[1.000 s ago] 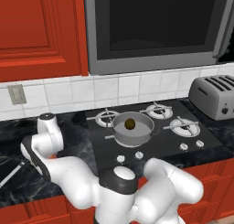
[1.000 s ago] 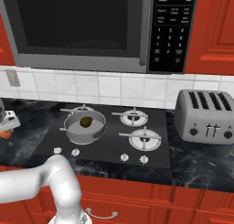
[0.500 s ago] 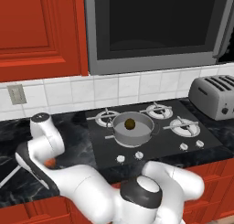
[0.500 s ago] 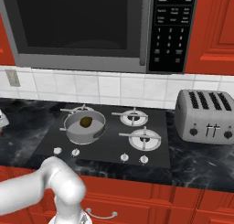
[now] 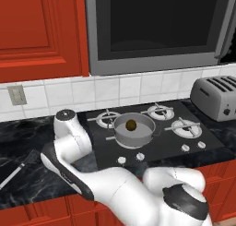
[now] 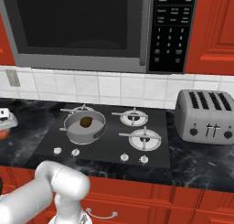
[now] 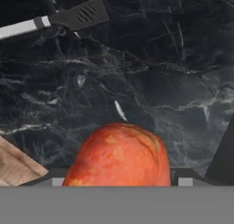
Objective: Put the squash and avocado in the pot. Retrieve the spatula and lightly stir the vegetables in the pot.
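My tool (image 7: 118, 184) stands with jaws wide, gripping the squash (image 7: 119, 154) above the dark marble surface (image 7: 173, 81). It looks round, orange-red, paler at one shoulder. Beyond lies the spatula (image 7: 55, 20); the avocado (image 5: 131, 125) sits in the pot (image 5: 133, 133).

The avocado (image 5: 131, 125) sat in the pot (image 5: 134, 134) on the stove (image 5: 152, 133); left of it, the spatula (image 5: 17, 168) lay on my counter (image 5: 27, 142), and I held the squash above it.
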